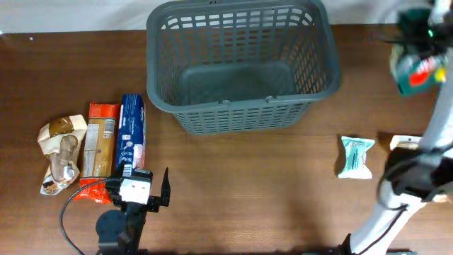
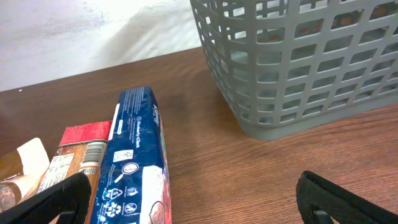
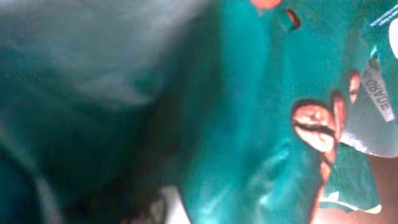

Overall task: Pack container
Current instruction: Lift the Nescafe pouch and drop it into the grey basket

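**Table** (image 1: 248,191). Dark wood-grain top that carries the container and all the packets but the green one.

**Container** (image 1: 241,117). Large grey plastic basket with lattice walls, a solid floor and a thick rim. It stands upright at the far middle of the table with nothing inside. It is probably light for its bulk and stiff enough to keep its shape, and it may slide if nudged. The rim looks like the best place to take hold, since the slots could snag a fingertip. For packing it need not be lifted, as the mouth is wide open from above.

**Right gripper** (image 1: 416,51). Raised to the right of the container, just outside its right wall. It is clamped on the green packet, though the fingers themselves are hidden.

**Left gripper** (image 2: 193,202). In front of the container toward its left side. The jaws are spread wide and hold nothing.

**Blue packet** (image 1: 131,138). Long and flat, front-left of the container.

**Orange packet** (image 1: 99,145). Touching the blue packet on the side away from the container.

**Beige packet** (image 1: 62,152). Crumpled, and the farthest left of the container.

**Green packet** (image 3: 249,112). Glossy soft film printed with coffee beans. It probably crushes easily.

**Teal packet** (image 1: 355,157). Small, front-right of the container.

**Pale packet** (image 1: 405,144). To the right of the teal packet, partly hidden by the arm.
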Controlling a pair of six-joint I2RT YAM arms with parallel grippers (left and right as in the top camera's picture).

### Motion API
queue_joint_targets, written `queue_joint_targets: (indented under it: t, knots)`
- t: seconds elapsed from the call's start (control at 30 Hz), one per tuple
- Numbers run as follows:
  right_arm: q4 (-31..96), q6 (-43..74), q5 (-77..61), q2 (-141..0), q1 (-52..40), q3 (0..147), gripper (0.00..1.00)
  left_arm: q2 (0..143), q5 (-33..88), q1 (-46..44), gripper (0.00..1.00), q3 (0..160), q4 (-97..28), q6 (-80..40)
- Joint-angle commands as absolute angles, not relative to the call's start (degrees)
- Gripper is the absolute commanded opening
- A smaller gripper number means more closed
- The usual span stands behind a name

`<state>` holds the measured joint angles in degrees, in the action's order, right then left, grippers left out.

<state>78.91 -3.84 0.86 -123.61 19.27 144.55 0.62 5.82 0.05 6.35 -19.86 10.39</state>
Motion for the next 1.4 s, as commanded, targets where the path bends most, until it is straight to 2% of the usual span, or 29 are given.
queue_joint_targets:
  t: [0.0,0.2,0.43,0.57,1.03,1.1,1.13,1.17,1.23,1.27,1.3,1.37]
  knots:
    - [79.79,-7.92,-5.8,-115.07,4.8,160.31,0.04,0.3,6.24,-0.16,0.99,6.04,-19.7,9.89]
    - [77.58,-13.78,-4.29,-114.96,-13.43,164.9,0.04,0.3,6.26,-0.16,0.99,6.04,-19.7,9.89]
    - [77.34,-14.59,-2.24,-118.37,-25.12,158.26,0.04,0.3,6.24,-0.16,0.99,6.04,-19.7,9.89]
    - [75.18,-14.59,1.58,-122.04,-28.21,152.59,0.04,0.3,6.26,-0.16,0.99,6.04,-19.7,9.89]
    - [71.96,-14.52,1.56,-129.73,-28.49,143.28,0.03,0.3,6.24,-0.16,0.99,6.04,-19.7,9.89]
    - [71.81,-14.55,1.61,-129.93,-28.49,143.02,0.18,0.3,6.26,-0.16,0.99,6.04,-19.7,9.89]
    - [71.48,-14.52,1.85,-129.93,-28.49,143.04,0.38,0.3,6.24,-0.16,0.99,6.04,-19.68,9.89]
    - [71.05,-14.55,2.61,-129.82,-28.49,143.13,0.43,0.3,6.26,-0.16,0.99,6.04,-19.7,9.89]
    - [70.65,-14.55,6.13,-128.88,-28.49,143.94,0.44,0.3,6.26,-0.16,0.99,6.04,-19.7,9.89]
    - [70.72,-14.55,7.51,-128.33,-28.49,144.35,0.51,0.3,6.24,-0.16,0.99,6.04,-19.7,9.89]
    - [70.74,-14.52,9.93,-127.26,-28.47,145.05,0.63,0.3,6.26,-0.16,0.99,6.04,-19.7,9.89]
    - [70.89,-14.52,13.78,-124.84,-28.25,146.47,0.66,0.3,6.24,-0.16,0.99,6.04,-19.7,9.89]
